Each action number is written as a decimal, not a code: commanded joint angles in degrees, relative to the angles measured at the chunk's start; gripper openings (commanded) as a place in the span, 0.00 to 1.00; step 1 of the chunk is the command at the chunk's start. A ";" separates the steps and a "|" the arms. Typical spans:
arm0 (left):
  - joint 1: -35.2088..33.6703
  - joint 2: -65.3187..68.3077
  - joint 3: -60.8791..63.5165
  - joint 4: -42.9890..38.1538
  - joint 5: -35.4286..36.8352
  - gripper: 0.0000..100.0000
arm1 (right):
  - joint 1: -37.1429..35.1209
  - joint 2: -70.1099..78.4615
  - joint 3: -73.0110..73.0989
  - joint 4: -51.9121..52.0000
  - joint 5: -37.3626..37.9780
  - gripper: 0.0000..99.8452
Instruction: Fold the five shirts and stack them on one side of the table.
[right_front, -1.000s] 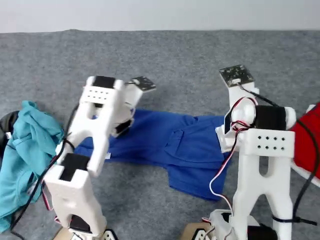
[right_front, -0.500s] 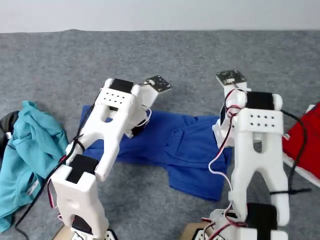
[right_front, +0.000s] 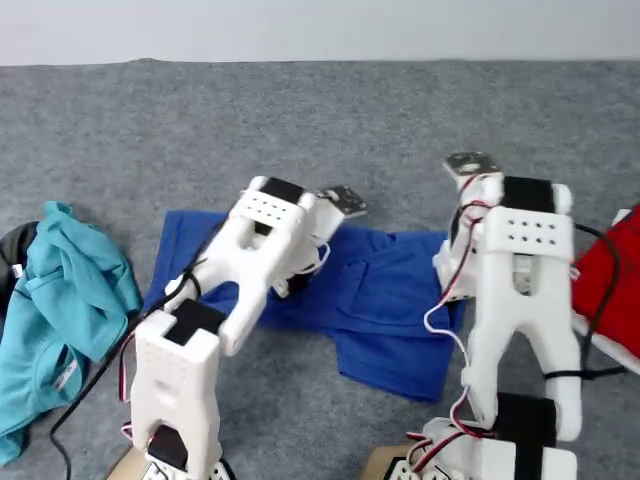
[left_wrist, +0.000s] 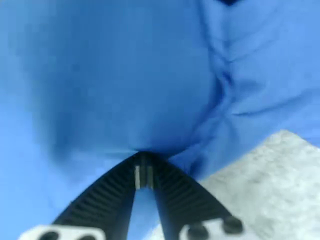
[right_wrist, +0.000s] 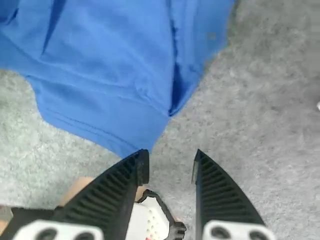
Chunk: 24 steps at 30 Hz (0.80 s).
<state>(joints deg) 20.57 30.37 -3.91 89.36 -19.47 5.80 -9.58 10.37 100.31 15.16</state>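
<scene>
Blue shirt pinched in left tool, right tool spread, near its hem

Blue shirt: soft matt cloth, wrinkled. Table: rough felt-like cover. Right gripper: ribbed matt plastic.

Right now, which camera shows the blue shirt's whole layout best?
The high view: the blue shirt lies spread on the table, partly covered by both arms. The left wrist view shows close fabric with the left claw shut on it; the right wrist view shows one hem near the open right claw.
</scene>
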 joint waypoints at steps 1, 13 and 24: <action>2.02 -0.62 -1.27 3.69 0.09 0.01 | 3.56 -0.31 -3.52 2.24 0.09 0.15; 1.85 0.00 2.33 6.42 -6.51 0.01 | 7.08 -0.48 -3.52 2.42 3.08 0.15; 2.90 -3.08 -4.26 6.77 -5.63 0.01 | 6.90 -8.22 -3.52 2.42 3.08 0.15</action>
<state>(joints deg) 21.89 30.37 -5.85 95.60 -25.36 12.22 -14.24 9.85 100.40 17.63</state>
